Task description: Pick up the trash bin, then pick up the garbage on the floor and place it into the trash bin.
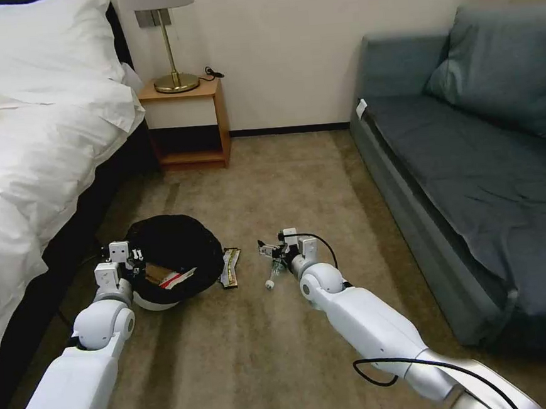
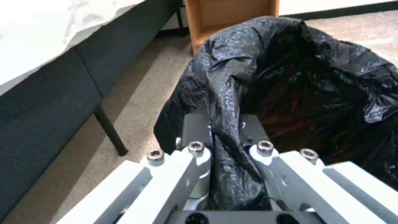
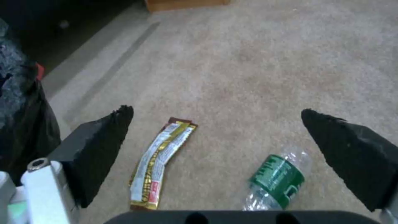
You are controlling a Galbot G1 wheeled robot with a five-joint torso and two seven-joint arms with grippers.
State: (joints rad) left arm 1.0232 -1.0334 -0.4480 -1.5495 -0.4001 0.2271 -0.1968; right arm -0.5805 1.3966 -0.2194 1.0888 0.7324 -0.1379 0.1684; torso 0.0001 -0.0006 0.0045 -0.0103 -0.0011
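The trash bin [image 1: 175, 257] is clamped at its rim by the left end effector [image 2: 227, 130]; the right end effector [image 3: 215, 137], spread wide, should centre over the bottle [image 3: 277, 178] before closing.

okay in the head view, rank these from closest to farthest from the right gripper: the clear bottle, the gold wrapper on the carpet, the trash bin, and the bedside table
From the right gripper, which is open:
1. The clear bottle, on the carpet right below it.
2. The gold wrapper, on the carpet toward the bin.
3. The trash bin, held at its rim by the left gripper.
4. The bedside table, against the far wall.
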